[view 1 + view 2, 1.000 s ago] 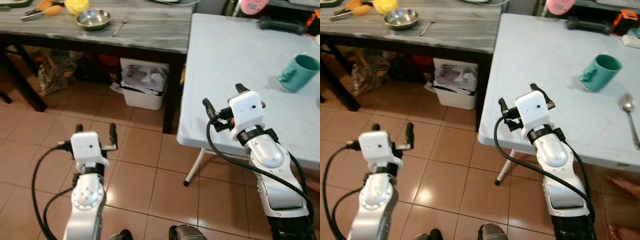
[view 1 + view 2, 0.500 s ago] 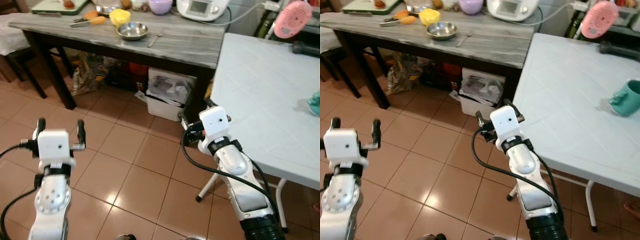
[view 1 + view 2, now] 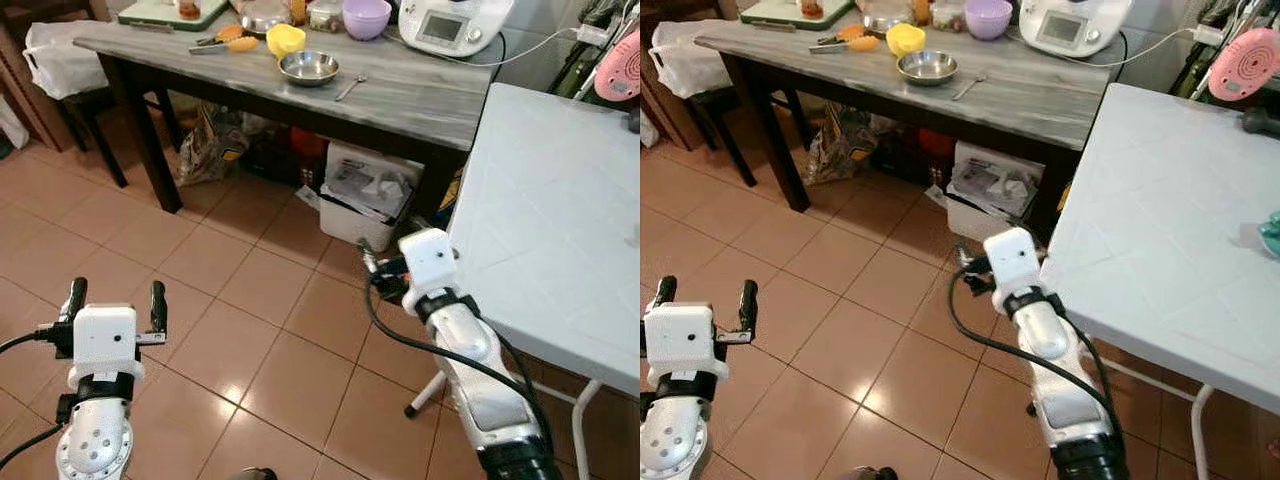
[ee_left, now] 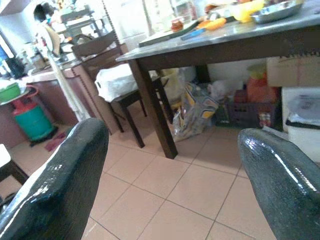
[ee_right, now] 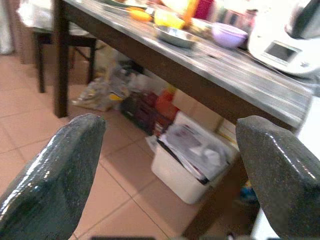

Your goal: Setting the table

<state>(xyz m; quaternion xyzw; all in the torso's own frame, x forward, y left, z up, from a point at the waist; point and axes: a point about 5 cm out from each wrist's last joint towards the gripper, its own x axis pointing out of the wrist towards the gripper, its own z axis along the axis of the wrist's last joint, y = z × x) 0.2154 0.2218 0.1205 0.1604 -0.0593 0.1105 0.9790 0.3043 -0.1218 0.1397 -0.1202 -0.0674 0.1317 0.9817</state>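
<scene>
- Now both grippers hang empty with fingers spread: the left gripper (image 3: 114, 300) over the floor tiles (image 3: 230, 280), the right gripper (image 5: 170, 150) a little above table height beside the white table (image 3: 560, 220), near its corner
- Against a second ago the camera has swung left and drawn back: the teal mug and the spoon on the white table have slid out of the left eye picture, and only a sliver of teal shows at the right edge of the right eye view
- The grey table (image 3: 400, 85), then cut off at the top, now shows its whole length with the things along its back
- The right gripper, then over the white table's edge, is now off it and above the floor
- On the grey table: one steel bowl (image 3: 308, 67), contents hard to make out; one yellow cup (image 3: 286, 39) just beside it; one purple bowl (image 3: 367, 16); one spoon (image 3: 349, 87) lying right of the steel bowl; one white appliance (image 3: 455, 22) with a small screen; a cutting board (image 3: 165, 12) at the far left
- Under the grey table stands one white bin (image 3: 368, 195) stuffed with crumpled paper, and one printed bag (image 3: 212, 150) left of it
- A pink fan (image 3: 620, 70) is at the white table's far side
- A chair with a white bag (image 3: 55, 65) stands at the grey table's left end
</scene>
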